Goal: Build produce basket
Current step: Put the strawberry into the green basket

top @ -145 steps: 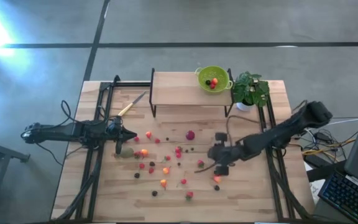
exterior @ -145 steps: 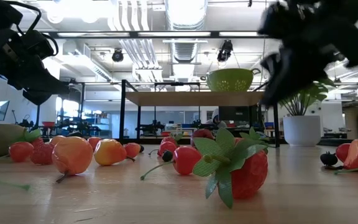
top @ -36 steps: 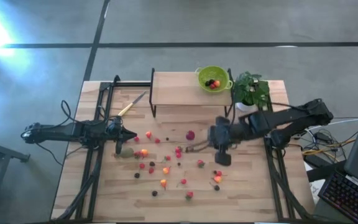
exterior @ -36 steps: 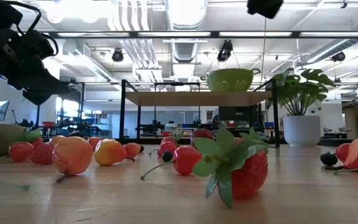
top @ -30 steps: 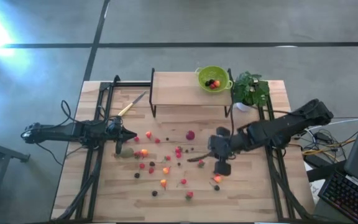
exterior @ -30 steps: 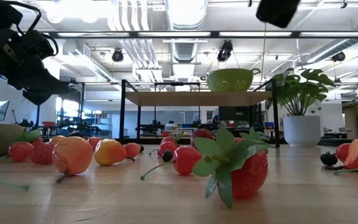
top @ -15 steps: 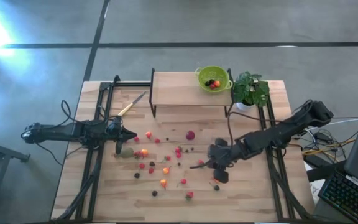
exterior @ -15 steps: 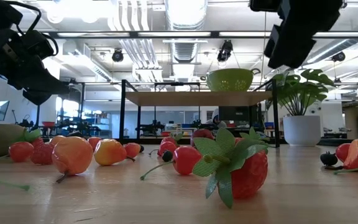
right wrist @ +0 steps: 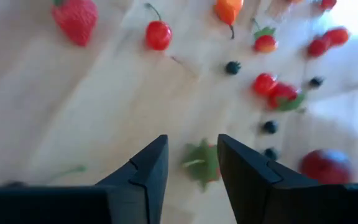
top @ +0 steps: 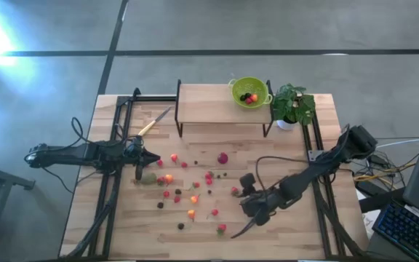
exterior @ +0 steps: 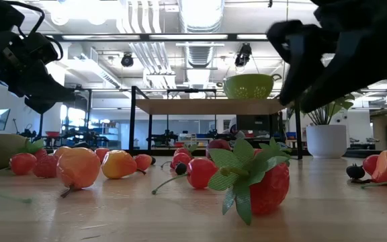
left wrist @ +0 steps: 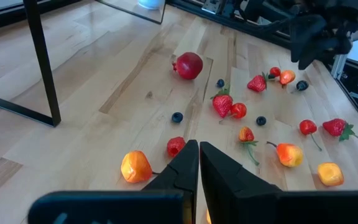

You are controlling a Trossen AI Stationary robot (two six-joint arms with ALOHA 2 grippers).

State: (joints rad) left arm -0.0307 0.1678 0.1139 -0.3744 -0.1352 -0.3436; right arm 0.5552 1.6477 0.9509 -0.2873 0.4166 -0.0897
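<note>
The lime-green produce basket (top: 249, 91) stands on a raised wooden shelf at the far side and holds a few small fruits; it also shows in the low view (exterior: 250, 86). Many small red, orange and dark fruits (top: 193, 198) lie scattered on the table. A brownish-green oval fruit (top: 148, 177) lies at the left. My right gripper (top: 244, 198) is open and points down over a strawberry (right wrist: 202, 163), which shows between its fingertips (right wrist: 191, 146); whether they touch it, I cannot tell. My left gripper (top: 138, 172) is shut and empty (left wrist: 198, 160) above the oval fruit.
A potted plant (top: 292, 105) stands right of the shelf (top: 209, 102). A yellow-handled knife (top: 153, 122) lies at the far left. A larger dark-red round fruit (top: 222, 158) lies mid-table. Black frame rails (top: 111, 189) run along both sides of the table.
My right gripper has gone from in front of the shelf toward the table's near edge and down, and now stands low over the strawberry among the scattered fruits. One more dark fruit is now in the basket; the fruits in view on the table have stayed where they were.
</note>
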